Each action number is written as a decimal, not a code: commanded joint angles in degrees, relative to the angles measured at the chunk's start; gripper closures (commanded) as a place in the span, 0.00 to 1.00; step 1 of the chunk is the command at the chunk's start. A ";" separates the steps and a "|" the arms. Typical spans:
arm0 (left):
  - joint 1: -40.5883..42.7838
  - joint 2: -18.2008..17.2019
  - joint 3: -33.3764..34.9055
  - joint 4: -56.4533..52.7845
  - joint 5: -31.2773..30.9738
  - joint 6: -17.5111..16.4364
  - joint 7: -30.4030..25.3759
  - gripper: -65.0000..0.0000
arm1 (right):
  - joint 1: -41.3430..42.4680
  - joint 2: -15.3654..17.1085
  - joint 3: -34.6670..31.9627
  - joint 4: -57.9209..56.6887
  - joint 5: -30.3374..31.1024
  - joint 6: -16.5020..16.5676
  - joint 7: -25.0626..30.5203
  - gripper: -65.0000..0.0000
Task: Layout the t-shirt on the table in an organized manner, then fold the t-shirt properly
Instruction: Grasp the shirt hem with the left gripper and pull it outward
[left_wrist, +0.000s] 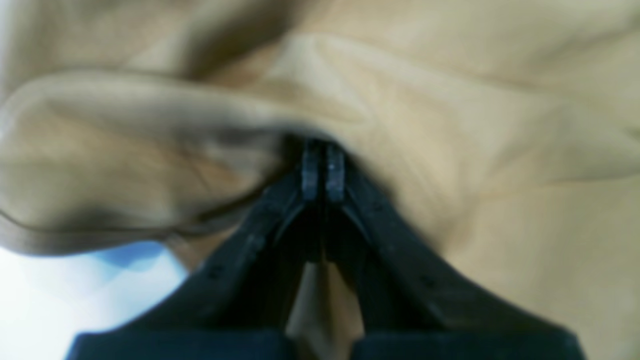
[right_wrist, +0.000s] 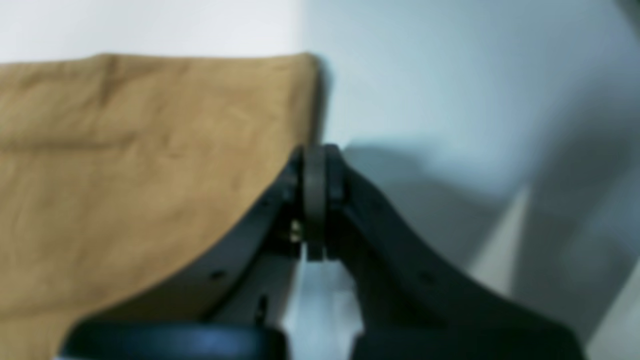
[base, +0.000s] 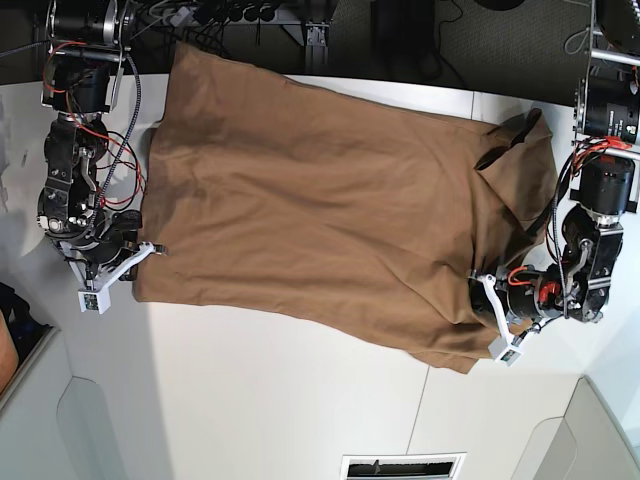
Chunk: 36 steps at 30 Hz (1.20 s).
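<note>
1. Tan-brown soft cloth t-shirt (left_wrist: 450, 125) fills the left wrist view; limp, light, creases and bunches easily, so it should drag and fold without resistance but won't hold a shape.
2. Black left gripper (left_wrist: 323, 172): jaws pressed together with shirt fabric bunched right at the tips. Looks pinched on the cloth, blurry though.
3. Grip advice, a judgement: take it at hems, corners or seams, where doubled cloth gives something to bite. A mid-panel pinch would just lift a tent and wrinkle the rest.
4. Black right gripper (right_wrist: 315, 200): jaws clamped shut, tips at the shirt's straight edge near its corner (right_wrist: 300, 65). Whether cloth sits between them I cannot tell from the wrist view; in the base view the tip (base: 152, 248) touches the shirt's corner.
5. Wide flat white smooth table (base: 280, 400): the shirt lies spread across it between the two arms, mostly flat, one end reaching the far table edge.
6. Left gripper end (base: 490, 300): cloth rumpled and folded over, sleeve area (base: 515, 140) bunched, not laid out yet.
7. Risk, a judgement: thin cloth can slip from the jaws if pulled fast.
</note>
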 joint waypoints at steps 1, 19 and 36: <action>-2.93 -1.77 -0.48 1.18 -1.97 -0.20 0.48 1.00 | 1.57 0.63 0.15 0.94 1.42 0.13 1.38 1.00; 10.78 -27.65 -0.48 20.57 -43.54 -5.02 22.23 0.64 | 0.42 -5.38 0.09 5.33 8.72 8.02 -2.10 1.00; 28.59 -26.45 -0.48 44.61 -19.71 -5.02 11.91 0.54 | 0.63 -5.73 0.09 -2.40 4.26 7.98 2.25 1.00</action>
